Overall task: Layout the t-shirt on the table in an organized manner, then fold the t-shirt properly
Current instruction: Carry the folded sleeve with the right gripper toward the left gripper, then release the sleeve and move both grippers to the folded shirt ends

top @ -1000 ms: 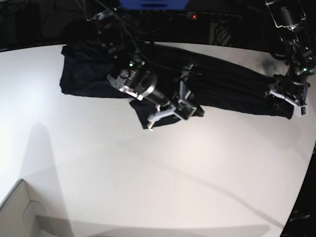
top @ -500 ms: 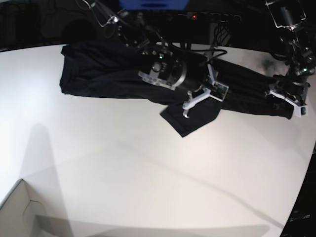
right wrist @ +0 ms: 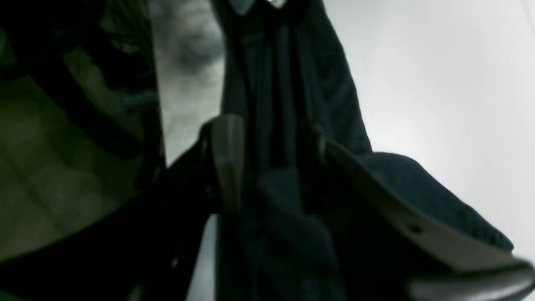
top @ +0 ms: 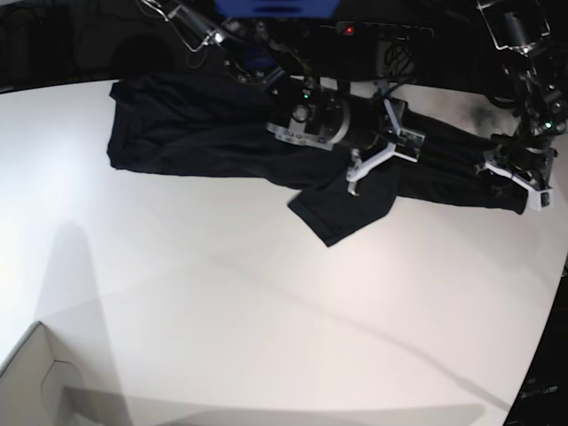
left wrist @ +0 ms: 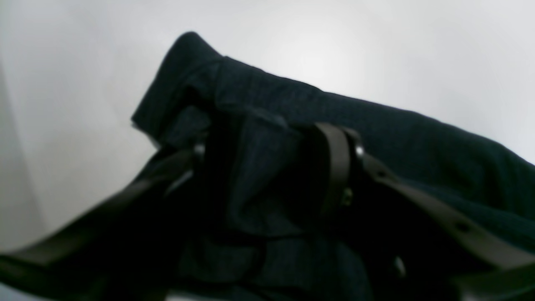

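left gripper (top: 513, 174): fingers part open around cloth | right gripper (top: 380, 153): fingers parted, higher

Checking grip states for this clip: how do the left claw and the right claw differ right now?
The left claw sits at the t-shirt's end near the table's edge; the right claw is over the shirt's middle. The left claw is part open around bunched fabric; the right claw's fingers stand apart, with fabric between them but apparently not pinched. Both are over the same black shirt, the right one higher.

Pale cardboard box (top: 35, 377) (corner only)
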Robot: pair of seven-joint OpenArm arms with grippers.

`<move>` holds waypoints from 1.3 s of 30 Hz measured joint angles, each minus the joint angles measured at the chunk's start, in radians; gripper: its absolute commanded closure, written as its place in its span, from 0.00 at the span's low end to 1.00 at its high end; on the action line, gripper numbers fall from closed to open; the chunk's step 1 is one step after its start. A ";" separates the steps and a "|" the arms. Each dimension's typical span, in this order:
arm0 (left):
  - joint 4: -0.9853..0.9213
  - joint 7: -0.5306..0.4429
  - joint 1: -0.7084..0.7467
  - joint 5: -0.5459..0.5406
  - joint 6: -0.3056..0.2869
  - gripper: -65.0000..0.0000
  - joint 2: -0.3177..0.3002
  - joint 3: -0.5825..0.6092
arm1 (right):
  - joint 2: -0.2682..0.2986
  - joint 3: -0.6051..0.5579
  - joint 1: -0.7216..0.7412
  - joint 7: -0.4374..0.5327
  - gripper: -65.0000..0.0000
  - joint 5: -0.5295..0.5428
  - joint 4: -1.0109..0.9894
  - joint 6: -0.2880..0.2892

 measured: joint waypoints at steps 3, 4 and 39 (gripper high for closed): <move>0.000 0.001 0.000 -0.003 0.000 0.53 -0.003 0.000 | -0.003 0.047 0.000 0.006 0.65 0.003 0.045 0.000; 0.002 0.001 0.000 -0.003 -0.001 0.53 -0.003 -0.002 | -0.006 0.085 -0.002 0.008 0.65 0.003 0.064 0.000; 0.389 0.071 -0.006 0.392 0.162 0.48 0.387 0.650 | 0.171 1.075 -0.176 0.000 0.58 0.003 0.277 0.001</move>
